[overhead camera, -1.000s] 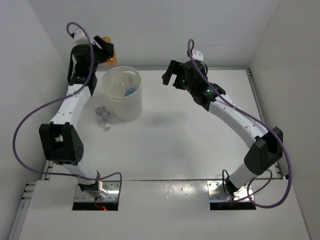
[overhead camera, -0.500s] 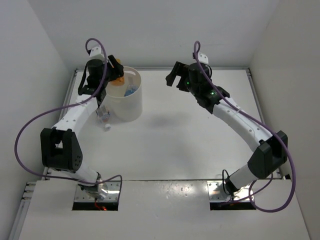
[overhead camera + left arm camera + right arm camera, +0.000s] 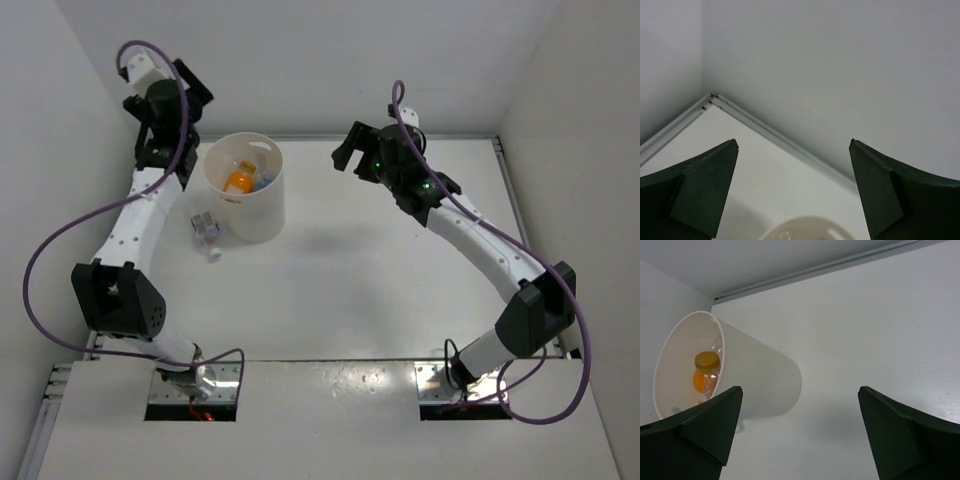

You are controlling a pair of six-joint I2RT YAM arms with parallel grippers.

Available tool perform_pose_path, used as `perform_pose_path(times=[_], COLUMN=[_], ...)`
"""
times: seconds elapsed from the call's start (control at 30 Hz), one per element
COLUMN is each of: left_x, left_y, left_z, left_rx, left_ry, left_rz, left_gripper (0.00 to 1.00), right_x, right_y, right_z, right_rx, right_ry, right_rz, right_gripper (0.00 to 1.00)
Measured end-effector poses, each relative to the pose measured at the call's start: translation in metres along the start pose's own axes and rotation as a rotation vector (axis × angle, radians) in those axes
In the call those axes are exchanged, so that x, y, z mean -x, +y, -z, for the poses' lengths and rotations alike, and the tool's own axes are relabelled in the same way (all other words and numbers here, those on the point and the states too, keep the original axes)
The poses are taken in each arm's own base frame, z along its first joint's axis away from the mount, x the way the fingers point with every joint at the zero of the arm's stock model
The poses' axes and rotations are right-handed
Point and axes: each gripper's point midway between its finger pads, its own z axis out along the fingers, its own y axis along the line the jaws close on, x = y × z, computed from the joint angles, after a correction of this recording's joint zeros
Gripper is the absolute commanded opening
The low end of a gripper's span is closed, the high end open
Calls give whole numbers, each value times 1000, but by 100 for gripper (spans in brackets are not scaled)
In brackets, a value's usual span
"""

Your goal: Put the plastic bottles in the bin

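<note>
The cream-white bin [image 3: 256, 215] stands at the back left of the table. An orange bottle [image 3: 239, 181] lies inside it beside a bottle with a blue label [image 3: 263, 183]. The right wrist view shows the bin [image 3: 760, 375] with the orange bottle [image 3: 705, 376] in it. A clear bottle [image 3: 206, 230] lies on the table just left of the bin. My left gripper [image 3: 188, 88] is raised behind and left of the bin, open and empty; the left wrist view shows only the bin's rim [image 3: 810, 226] below the left gripper [image 3: 792, 143]. My right gripper [image 3: 346, 150] hangs open and empty to the right of the bin.
White walls close the table at the back, left and right. A metal rail [image 3: 765, 132] runs along the foot of the back wall. Bare tabletop [image 3: 380, 270] lies between the bin and the right arm.
My left gripper held the orange bottle over the bin, opened, and the bottle now lies inside. The left gripper has drawn back up and to the left. The right arm barely moved.
</note>
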Motion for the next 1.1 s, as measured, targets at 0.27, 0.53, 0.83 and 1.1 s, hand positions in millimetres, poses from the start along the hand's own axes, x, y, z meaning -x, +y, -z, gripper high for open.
perform_pose_path(times=[0.27,0.53,0.83,1.1], left_x=[8,-156,-206,-245], left_y=[128,184,181,193], left_z=[-29,6,17,27], left_rx=[291,292,163,128], left_ry=[-31,394,530,636], left_rz=[111,-53,-98,-162], left_gripper=[100,100,100,100], right_x=[1,0,-4,-16], right_y=[-2,-12,-19,-26], right_z=[0,-2,-3,-10], right_rx=[-1,-20,-31,-35], right_ry=[1,9,34,85], right_rz=[-5,-9,-10,-11], right_gripper=[100,100,100,100])
